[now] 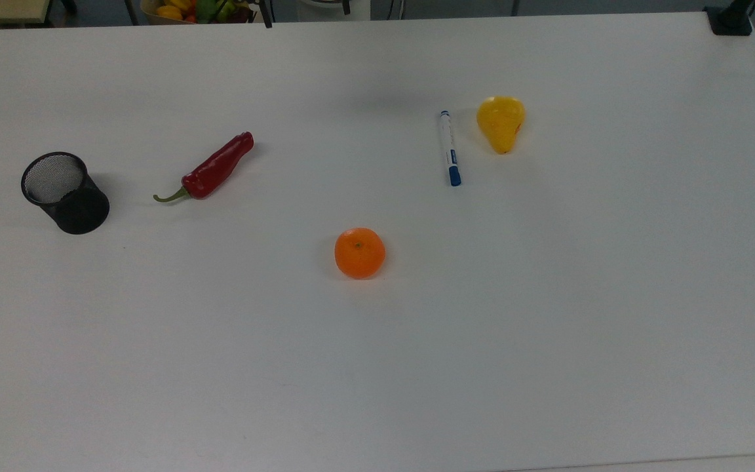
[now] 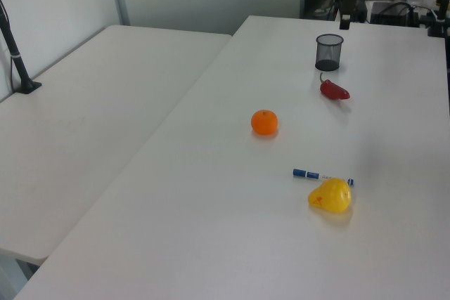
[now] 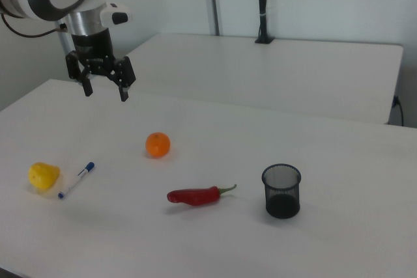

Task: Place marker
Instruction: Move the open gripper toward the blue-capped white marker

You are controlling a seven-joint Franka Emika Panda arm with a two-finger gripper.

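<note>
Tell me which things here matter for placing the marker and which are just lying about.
For the job: the marker, the gripper raised and open, likely the mesh cup.

Lying about: red pepper, orange, yellow pear.

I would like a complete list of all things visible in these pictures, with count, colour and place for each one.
slim white marker with blue cap: 1, white and blue, lying flat beside the pear, on the top view's left of it
yellow pear: 1, yellow, toward the top view's upper right
round orange fruit: 1, orange, near the table's middle
long red pepper with green stem: 1, red, between cup and orange fruit
black mesh cup: 1, black, upright, at the top view's left
white table: 1, white, under everything
second white table: 1, white, alongside
black two-finger gripper: 1, black, open, in the air above the table, holding nothing
</note>
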